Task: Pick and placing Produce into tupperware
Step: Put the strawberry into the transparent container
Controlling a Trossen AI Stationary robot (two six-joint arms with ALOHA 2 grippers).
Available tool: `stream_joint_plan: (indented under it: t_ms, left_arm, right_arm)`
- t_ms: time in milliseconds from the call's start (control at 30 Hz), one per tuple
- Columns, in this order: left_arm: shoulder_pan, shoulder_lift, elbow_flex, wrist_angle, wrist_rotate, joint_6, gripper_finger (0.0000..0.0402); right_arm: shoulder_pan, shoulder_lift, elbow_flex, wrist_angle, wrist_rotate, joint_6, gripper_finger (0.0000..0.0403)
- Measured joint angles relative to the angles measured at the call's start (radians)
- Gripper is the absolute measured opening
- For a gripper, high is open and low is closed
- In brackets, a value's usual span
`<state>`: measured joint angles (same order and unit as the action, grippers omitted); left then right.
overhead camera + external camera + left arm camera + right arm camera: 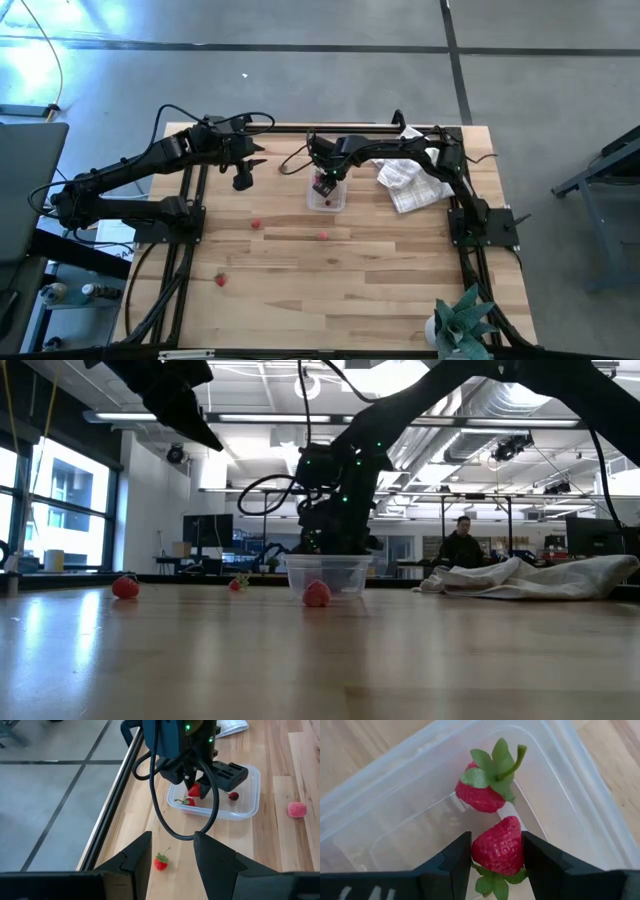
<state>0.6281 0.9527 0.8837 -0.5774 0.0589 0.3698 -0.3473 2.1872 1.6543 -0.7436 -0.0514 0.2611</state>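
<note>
Over the tupperware point(580, 795), the right hand point(496, 851) pinches a strawberry point(498, 846) between its fingers.

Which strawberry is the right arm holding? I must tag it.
Find the clear tub beside the white cloth. Above it, the right gripper pinches a strawberry with its leaves downward. The other strawberry lies loose inside the tub.

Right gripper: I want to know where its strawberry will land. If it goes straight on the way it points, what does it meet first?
Probably the tupperware floor. The right gripper, holding a strawberry, points down into it, just beside another strawberry lying there.
</note>
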Motion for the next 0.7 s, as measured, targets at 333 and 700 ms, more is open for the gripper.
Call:
stream_joint_plan:
  t_ms: [333, 700]
  left_arm:
    - [0.0, 0.0, 0.0, 0.0, 0.0, 0.0, 0.0136]
    - [0.0, 0.0, 0.0, 0.0, 0.0, 0.0, 0.0136]
  right_arm:
    - [0.001, 0.0, 0.0, 0.0, 0.04, 0.01, 0.0172]
    - [0.001, 0.0, 0.0, 0.0, 0.045, 0.024, 0.0179]
